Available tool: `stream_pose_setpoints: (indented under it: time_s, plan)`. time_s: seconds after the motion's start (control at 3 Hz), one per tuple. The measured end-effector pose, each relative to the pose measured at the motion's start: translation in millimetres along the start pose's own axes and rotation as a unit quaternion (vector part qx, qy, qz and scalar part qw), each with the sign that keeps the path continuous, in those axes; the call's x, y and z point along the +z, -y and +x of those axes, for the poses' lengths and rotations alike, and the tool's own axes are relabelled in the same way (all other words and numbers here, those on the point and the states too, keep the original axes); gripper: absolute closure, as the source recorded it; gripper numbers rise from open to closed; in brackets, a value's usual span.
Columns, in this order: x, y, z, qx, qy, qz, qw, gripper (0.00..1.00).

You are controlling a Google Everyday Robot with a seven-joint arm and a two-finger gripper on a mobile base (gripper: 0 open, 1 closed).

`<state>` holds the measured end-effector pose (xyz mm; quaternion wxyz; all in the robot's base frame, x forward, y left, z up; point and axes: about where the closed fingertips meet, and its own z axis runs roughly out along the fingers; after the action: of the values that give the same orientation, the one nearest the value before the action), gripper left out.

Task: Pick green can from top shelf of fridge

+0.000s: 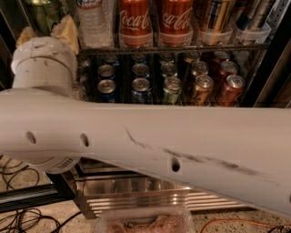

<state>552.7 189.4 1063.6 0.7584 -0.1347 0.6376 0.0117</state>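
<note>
The fridge [136, 191] fills the view, with a black frame and a shiny steel base. Its top shelf [182, 47] is a dark wire rack with clear bins holding tall Coca-Cola cans [134, 20], a water bottle [93, 22] and tall gold and blue cans [218, 18]. A tall greenish container [42, 13] stands at the shelf's far left, cut off by the frame; I cannot tell whether it is the green can. My white arm [150, 141] crosses the whole view in front of the fridge. The gripper is at the top left, mostly hidden behind the arm's round joint.
A lower wire rack holds several short cans [173, 88], blue, green, gold and red. The arm's round joint [43, 68] hides the shelves' left part. Black cables [18, 218] and an orange cable [236, 224] lie on the floor. A clear plastic container [145, 223] sits at the bottom edge.
</note>
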Motion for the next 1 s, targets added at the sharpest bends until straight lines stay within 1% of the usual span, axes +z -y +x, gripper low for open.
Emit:
stream_pose_setpoints:
  time_s: [0.33, 0.67, 1.0]
  plan:
    - [0, 18, 6, -0.001, -0.006, 0.023, 0.9997, 0.33]
    - [4, 16, 1, -0.001, -0.001, 0.022, 0.9998, 0.34]
    - [7, 8, -6, 0.0, 0.006, 0.013, 0.9999, 0.33]
